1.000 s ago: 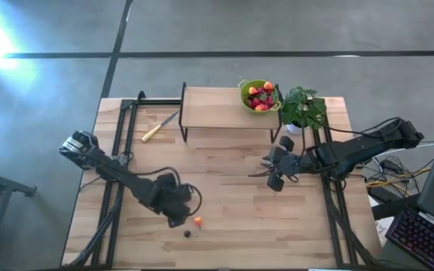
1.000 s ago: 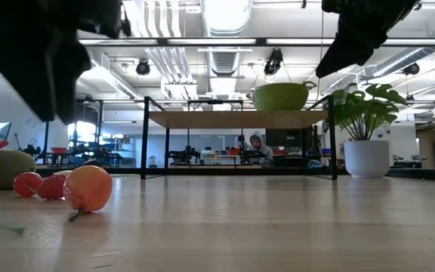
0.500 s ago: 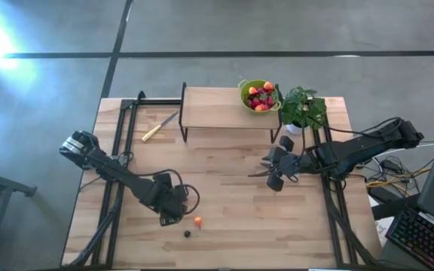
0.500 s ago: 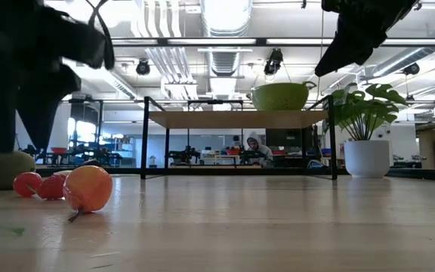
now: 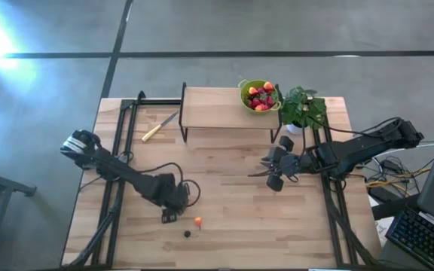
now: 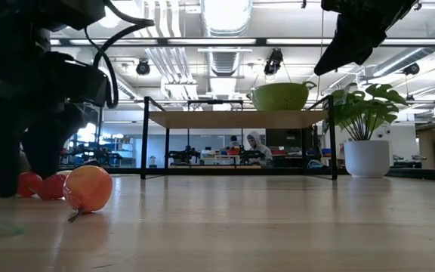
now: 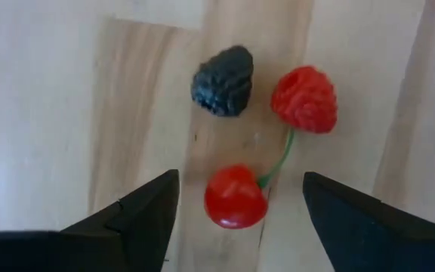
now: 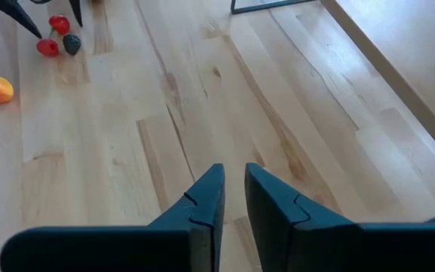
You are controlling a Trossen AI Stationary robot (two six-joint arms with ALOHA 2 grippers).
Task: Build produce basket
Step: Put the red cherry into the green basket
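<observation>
Here: two red berries [image 7: 235,196], one dark berry [image 7: 223,70].

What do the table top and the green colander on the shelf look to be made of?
Table top: light wood planks, smooth matte finish, grain and seams visible. Green colander: probably plastic, given its uniform lime colour and slight sheen; metal with a coating can't be ruled out.

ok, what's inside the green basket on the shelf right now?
From above, the basket on the shelf holds a heap of red and orange berries. Anything beneath that top layer is covered. From table height its wall hides the contents entirely.
</observation>
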